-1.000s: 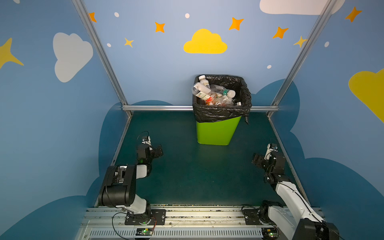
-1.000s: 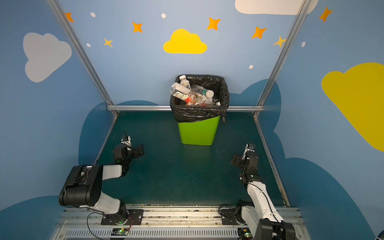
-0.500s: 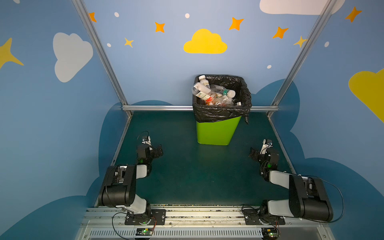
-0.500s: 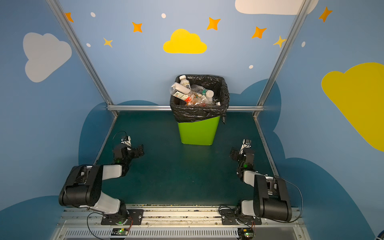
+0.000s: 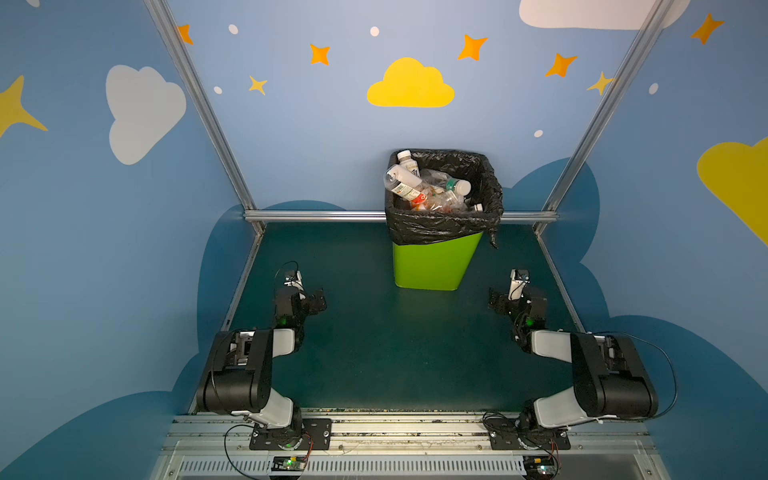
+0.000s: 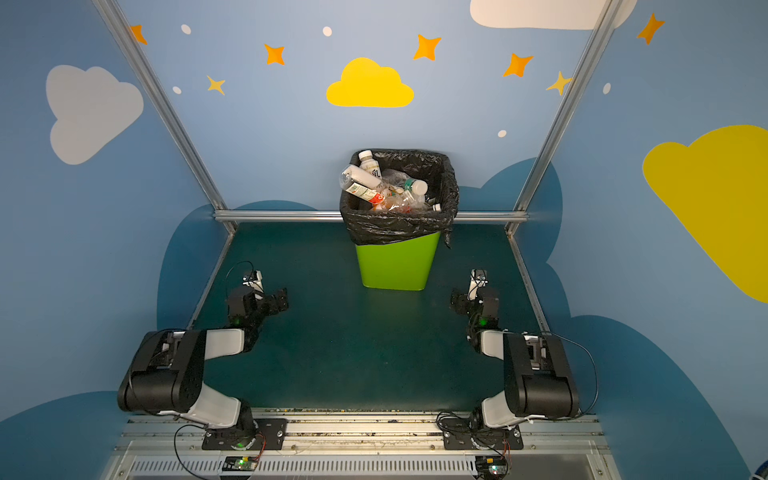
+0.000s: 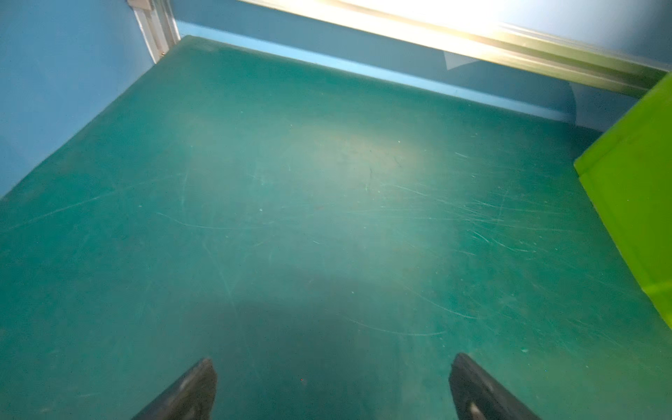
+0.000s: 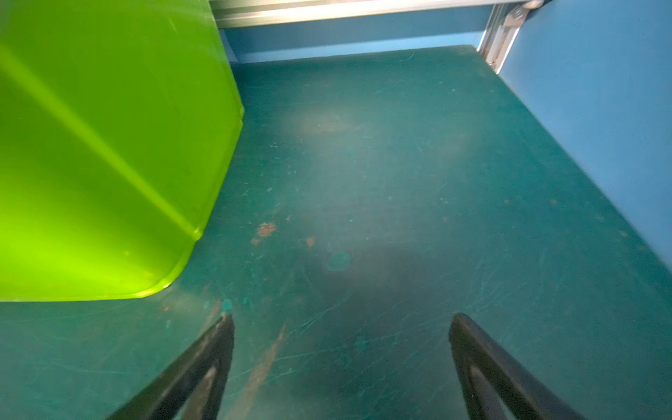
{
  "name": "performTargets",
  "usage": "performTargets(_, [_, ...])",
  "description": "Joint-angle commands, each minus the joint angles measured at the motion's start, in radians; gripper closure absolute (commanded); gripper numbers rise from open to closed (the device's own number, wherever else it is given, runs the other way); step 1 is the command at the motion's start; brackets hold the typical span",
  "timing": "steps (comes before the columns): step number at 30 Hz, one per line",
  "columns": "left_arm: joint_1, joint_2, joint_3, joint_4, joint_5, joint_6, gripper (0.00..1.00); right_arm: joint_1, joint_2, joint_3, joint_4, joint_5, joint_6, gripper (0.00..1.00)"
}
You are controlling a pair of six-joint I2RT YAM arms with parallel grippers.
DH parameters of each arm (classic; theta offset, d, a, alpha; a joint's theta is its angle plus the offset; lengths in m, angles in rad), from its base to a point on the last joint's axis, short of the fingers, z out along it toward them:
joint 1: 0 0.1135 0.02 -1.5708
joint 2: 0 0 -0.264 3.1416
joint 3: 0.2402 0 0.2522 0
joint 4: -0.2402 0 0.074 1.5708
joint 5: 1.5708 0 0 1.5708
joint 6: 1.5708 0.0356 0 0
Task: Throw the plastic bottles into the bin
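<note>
The plastic bottles (image 5: 405, 178) are piled in the black-lined lime bin (image 5: 432, 266) at the back of the scratched green mat (image 5: 374, 353). Label print is too small to be read. Clouds and stars are painted on the blue walls (image 5: 311, 145). The left gripper (image 7: 332, 358) and right gripper (image 8: 342, 315) are spread wide, nothing held.

bin (image 5: 432, 262): lime-green, tapered, upright at the rear middle of the floor; crinkled black bag over its rim
plastic bottles (image 5: 419, 187): clear and white, jumbled inside, heaped to the rim
</note>
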Motion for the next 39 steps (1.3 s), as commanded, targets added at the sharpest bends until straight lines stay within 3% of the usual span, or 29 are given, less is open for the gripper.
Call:
performTargets(1, [-0.007,0.007,0.029,-0.025,-0.019,0.019,0.0,0.011,0.021,-0.005,0.05,0.001,-0.023,0.07])
performTargets(29, [-0.037,-0.018,-0.007,0.021,-0.067,0.037,0.0,0.048,0.008,-0.035,0.091,0.044,-0.055,0.07])
performTargets(39, [-0.028,0.004,0.028,-0.029,-0.047,0.037,0.0,0.007,0.018,0.002,0.032,-0.048,-0.041,0.07])
